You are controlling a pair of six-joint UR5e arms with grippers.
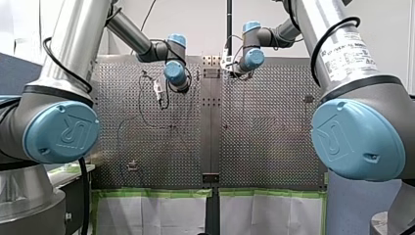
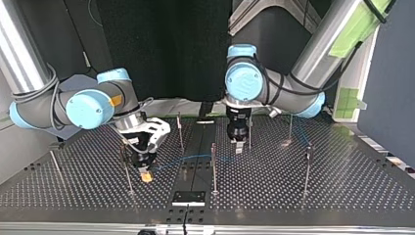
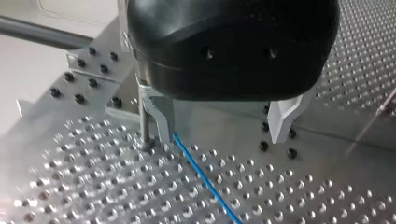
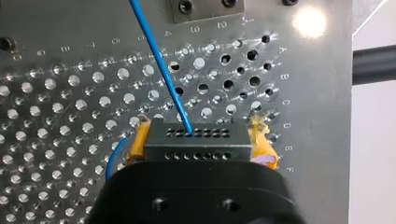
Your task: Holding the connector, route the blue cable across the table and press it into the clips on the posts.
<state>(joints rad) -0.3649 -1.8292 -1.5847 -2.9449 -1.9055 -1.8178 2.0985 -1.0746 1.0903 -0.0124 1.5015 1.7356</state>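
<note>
In the right wrist view my right gripper (image 4: 198,140) has its yellow pads (image 4: 139,140) shut on a black multi-hole connector (image 4: 196,137). The blue cable (image 4: 159,60) leaves the connector and runs ahead over the perforated plate. In the top view that gripper (image 2: 145,174) hangs low at the left beside a thin post (image 2: 126,171). From there the blue cable (image 2: 195,157) stretches toward my left gripper (image 2: 238,146). In the left wrist view my left gripper (image 3: 222,123) is open. The cable (image 3: 205,179) lies on the plate close by one metal finger (image 3: 161,121), which stands next to a post (image 3: 145,126).
Several thin upright posts stand about the table, among them a middle one (image 2: 213,166), one at the top view's right (image 2: 307,171) and one at its far left (image 2: 55,164). A black plate (image 2: 188,197) lies near the table's near edge. A central seam (image 1: 211,117) divides the perforated table.
</note>
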